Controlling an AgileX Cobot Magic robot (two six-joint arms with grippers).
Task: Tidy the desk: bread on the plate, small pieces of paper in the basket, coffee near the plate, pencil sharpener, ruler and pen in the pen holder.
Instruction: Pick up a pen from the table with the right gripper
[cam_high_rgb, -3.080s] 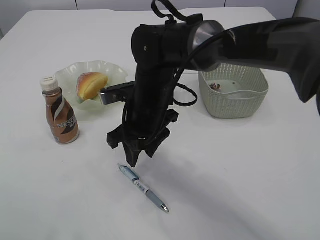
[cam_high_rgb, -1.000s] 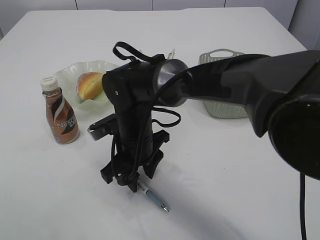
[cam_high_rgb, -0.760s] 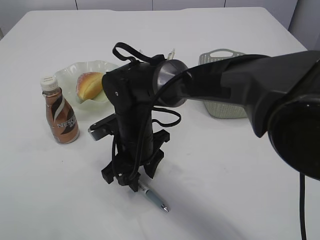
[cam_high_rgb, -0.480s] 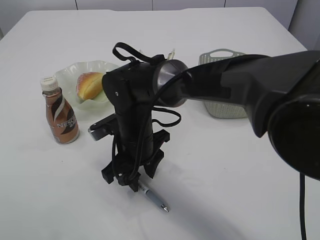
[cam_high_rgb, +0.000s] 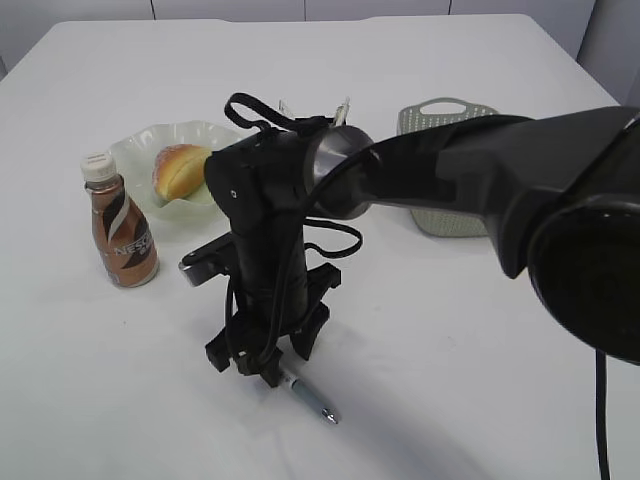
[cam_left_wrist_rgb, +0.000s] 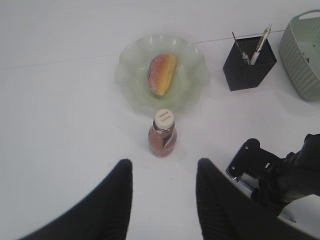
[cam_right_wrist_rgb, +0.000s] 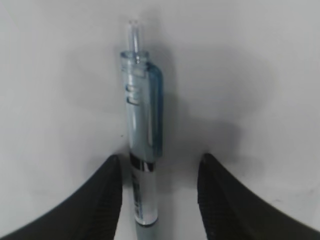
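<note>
Since a few seconds ago your right arm has swung down and toward the near edge, from higher above the pen (cam_high_rgb: 305, 393) to right down at it, and in the last second it has barely shifted. Your right gripper (cam_right_wrist_rgb: 157, 195) now has its fingers (cam_right_wrist_rgb: 102, 197) spread about halfway with the pen's barrel lying between them on the white worktop (cam_high_rgb: 470, 340); the wrist view shows a gap on each side, more on the right, so nothing is held yet. From outside, only the pen's tip end shows past the fingers, pointing toward the near edge. Expect the pen to be light, stiff and smooth, with a clear plastic barrel and a blue clip, so it could roll or skid sideways if one finger touches first; take it across the barrel just below the clip, where it lies between the fingers now, and centre it before closing. Your left gripper (cam_left_wrist_rgb: 162, 195) hangs high over the worktop with its fingers partly apart and empty. The black pen holder (cam_left_wrist_rgb: 249, 63) stands between the plate (cam_left_wrist_rgb: 130, 77) and the basket (cam_left_wrist_rgb: 302, 55), already holding a few things, and is where the pen should go. Bread (cam_left_wrist_rgb: 162, 74) sits on the plate and the coffee bottle (cam_left_wrist_rgb: 162, 134) stands just beside it.
</note>
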